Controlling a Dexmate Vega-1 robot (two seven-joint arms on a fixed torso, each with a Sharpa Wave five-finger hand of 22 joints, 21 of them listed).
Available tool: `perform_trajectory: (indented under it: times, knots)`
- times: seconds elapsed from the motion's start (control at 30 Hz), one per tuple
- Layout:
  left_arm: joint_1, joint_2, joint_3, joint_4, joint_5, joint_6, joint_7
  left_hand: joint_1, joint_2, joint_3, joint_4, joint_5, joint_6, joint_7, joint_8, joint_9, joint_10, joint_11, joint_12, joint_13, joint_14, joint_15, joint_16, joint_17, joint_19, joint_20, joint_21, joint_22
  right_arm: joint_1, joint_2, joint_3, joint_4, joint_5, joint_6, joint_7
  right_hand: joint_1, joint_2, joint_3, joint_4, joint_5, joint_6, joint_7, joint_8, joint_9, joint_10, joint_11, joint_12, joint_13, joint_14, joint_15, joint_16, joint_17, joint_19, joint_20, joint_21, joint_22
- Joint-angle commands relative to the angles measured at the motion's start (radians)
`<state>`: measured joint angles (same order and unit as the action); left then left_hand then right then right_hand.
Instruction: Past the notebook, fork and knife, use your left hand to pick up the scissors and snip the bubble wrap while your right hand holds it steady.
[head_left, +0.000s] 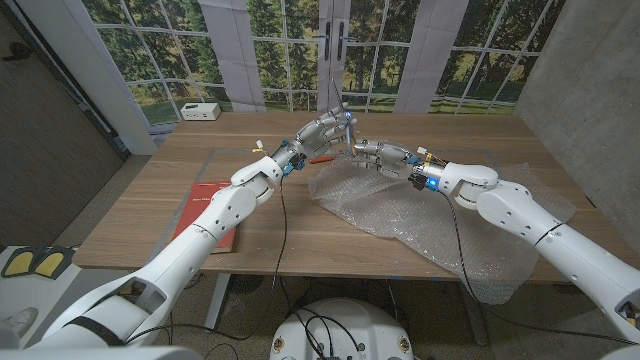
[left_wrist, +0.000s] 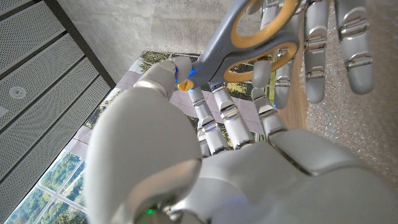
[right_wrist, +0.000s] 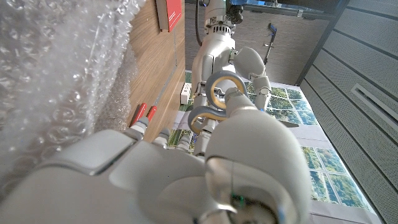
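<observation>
The left hand (head_left: 322, 131) was raised above the far part of the table, its fingers closed on the scissors (head_left: 343, 122); the left wrist view showed fingers (left_wrist: 268, 67) pinching the scissors near the pivot, with the grey and yellow handle loops (left_wrist: 261, 37) pointing toward the right hand. The blades could not be made out clearly, so whether they stood apart or together was not plain. Just beside it, almost touching, the right hand (head_left: 383, 155) reached in from the other side. It was at the scissors' handle loops, well above the bubble wrap (head_left: 420, 215), though no frame showed whether its fingers truly gripped the loops. That placing looked meant to take the scissors by their handles. The wrap spread from beneath the right hand toward the robot's right, crumpled, hanging over the table's near edge. Something red (head_left: 320, 158) lay on the table (head_left: 150, 190) just under the left hand, too small to name. Directly beneath the left forearm lay the red notebook (head_left: 205, 212). The cut appeared not yet made
</observation>
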<state>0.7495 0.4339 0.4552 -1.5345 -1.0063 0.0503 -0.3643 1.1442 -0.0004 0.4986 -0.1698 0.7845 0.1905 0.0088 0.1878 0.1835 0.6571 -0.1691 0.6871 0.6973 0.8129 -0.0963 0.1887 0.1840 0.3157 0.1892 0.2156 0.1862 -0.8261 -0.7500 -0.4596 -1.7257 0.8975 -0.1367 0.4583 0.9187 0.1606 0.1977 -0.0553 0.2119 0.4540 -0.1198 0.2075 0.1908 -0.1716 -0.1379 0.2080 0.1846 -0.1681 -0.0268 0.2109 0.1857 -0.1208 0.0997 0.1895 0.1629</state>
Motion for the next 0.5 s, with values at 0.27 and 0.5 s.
perform_trajectory:
  times: [0.27,0.5]
  knots:
    - [-0.006,-0.009,0.006,0.009,0.005,-0.002,-0.013,0.005,0.011,0.001,0.008,0.0,-0.006,-0.002,0.001,0.003,0.026,-0.024,0.14,0.006,-0.004,-0.049,0.001,0.001,0.0,-0.006,0.001,0.003,-0.005,0.002,-0.003,-0.026,0.006,-0.023,-0.047,0.014,-0.012,-0.002,-0.013,0.009,0.022,0.009,0.004,-0.001,-0.038,0.005,0.006,0.002,-0.176,-0.024,0.007,0.002,0.018,-0.002,0.006,0.003]
    - [-0.003,-0.01,0.006,0.005,0.005,-0.004,-0.013,0.007,0.009,0.0,0.006,0.0,-0.007,-0.002,0.001,0.003,0.026,-0.024,0.14,0.007,-0.004,-0.05,0.002,0.001,-0.001,-0.007,0.001,0.003,-0.007,0.005,-0.003,-0.028,0.009,-0.023,-0.055,0.013,-0.018,-0.006,-0.016,0.009,0.034,0.01,0.006,-0.001,-0.029,0.006,0.007,0.002,-0.169,-0.025,0.008,0.002,0.024,-0.001,0.006,0.003]
